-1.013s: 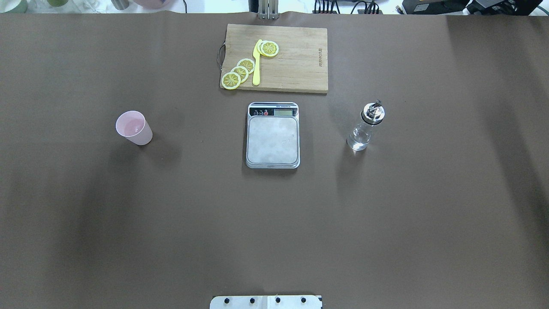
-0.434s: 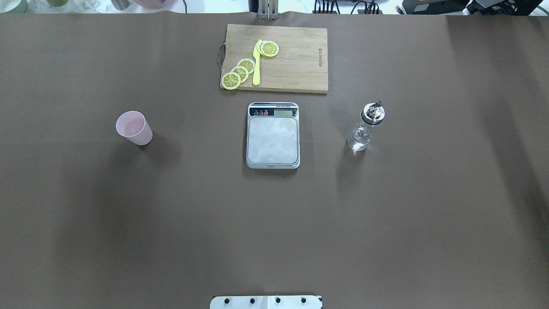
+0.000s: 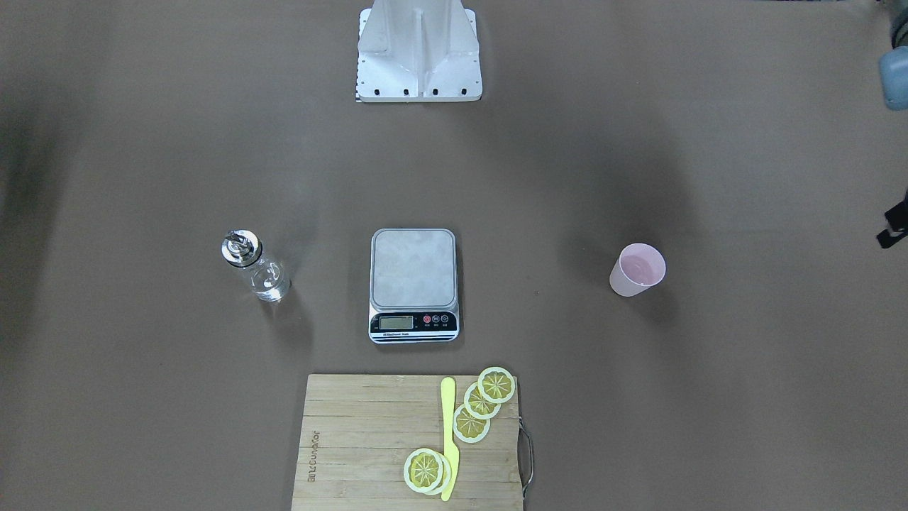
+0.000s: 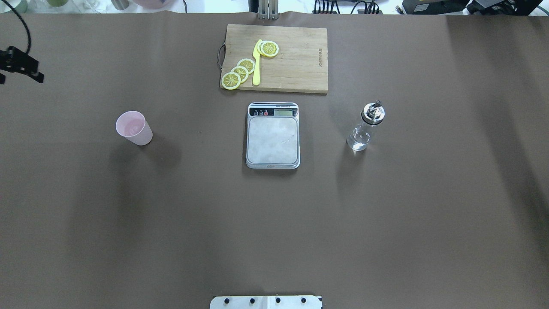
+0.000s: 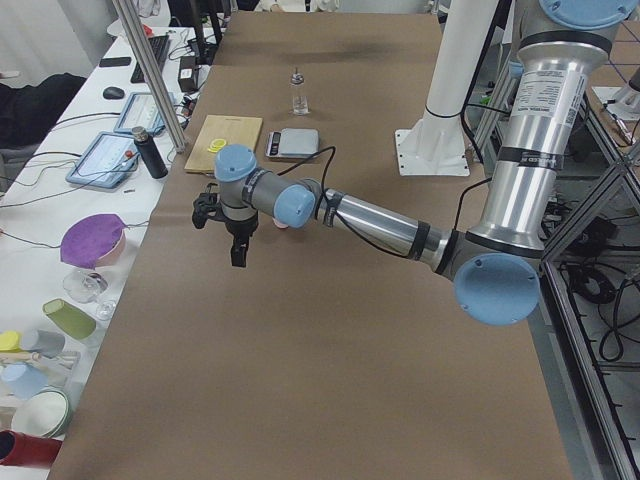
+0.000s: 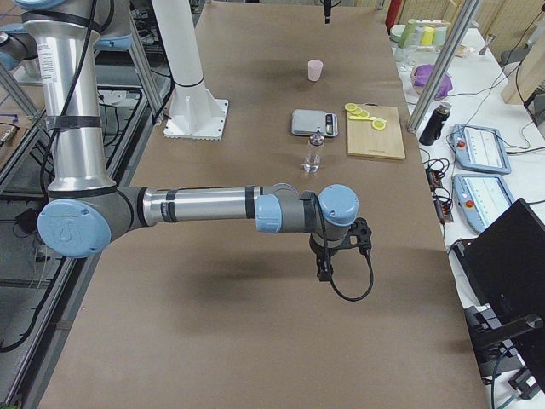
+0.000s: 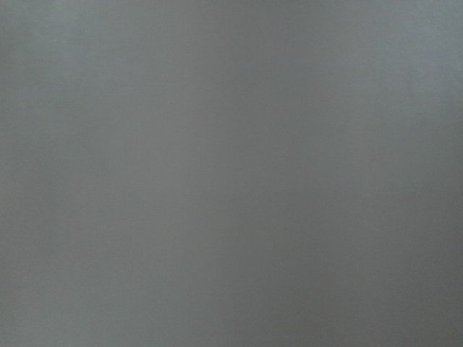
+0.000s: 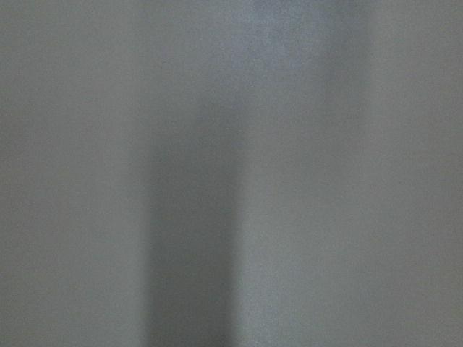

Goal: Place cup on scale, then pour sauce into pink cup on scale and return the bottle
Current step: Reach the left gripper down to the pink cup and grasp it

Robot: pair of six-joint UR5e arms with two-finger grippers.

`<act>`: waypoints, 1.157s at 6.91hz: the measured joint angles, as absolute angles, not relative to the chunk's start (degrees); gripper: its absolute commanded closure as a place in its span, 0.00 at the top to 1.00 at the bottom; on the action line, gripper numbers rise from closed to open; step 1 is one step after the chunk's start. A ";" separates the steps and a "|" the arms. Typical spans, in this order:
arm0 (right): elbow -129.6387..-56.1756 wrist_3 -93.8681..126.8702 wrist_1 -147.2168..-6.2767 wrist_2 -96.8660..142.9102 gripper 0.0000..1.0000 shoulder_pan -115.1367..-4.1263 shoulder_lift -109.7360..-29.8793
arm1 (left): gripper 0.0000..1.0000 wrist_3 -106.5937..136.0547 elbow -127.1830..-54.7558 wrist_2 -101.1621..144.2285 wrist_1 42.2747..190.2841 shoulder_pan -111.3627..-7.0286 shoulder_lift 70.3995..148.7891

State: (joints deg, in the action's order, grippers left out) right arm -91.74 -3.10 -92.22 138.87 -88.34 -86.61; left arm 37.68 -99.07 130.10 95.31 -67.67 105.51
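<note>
The table point(image 4: 274, 223) is laid out evenly, apparently so that each arm has its own job. The left arm point(image 5: 380, 225) reaches over the table's left end. The left gripper point(image 5: 240, 250) points down at bare table, left of the cup, and holds nothing. The right arm point(image 6: 196, 204) mirrors it at the right end, and the right gripper point(image 6: 324, 268) is also empty. The left gripper is fully open, but I cannot tell how far the right one is open. The board point(image 4: 296, 64) lies at the far edge, out of the working path. The scale point(image 4: 272, 141) sits in the centre with its platform bare, probably within reach of both arms. The bottle point(image 4: 362, 131) stands upright well to its right. The cup point(image 4: 135, 128) stands upright well to its left, not yet on the scale, and is likely the left arm's first pick.
</note>
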 measured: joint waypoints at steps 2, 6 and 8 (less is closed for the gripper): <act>-91.66 -3.08 -92.19 138.81 1.00 -88.33 -86.45 | 0.96 51.94 -98.49 122.48 97.40 -56.07 109.35; -91.50 -3.15 -92.12 138.78 1.00 -88.33 -86.47 | 0.63 58.67 -94.56 118.74 102.70 -50.71 110.04; -91.49 -3.16 -92.13 138.78 1.00 -88.33 -86.48 | 0.14 58.58 -92.36 118.59 104.75 -50.54 109.82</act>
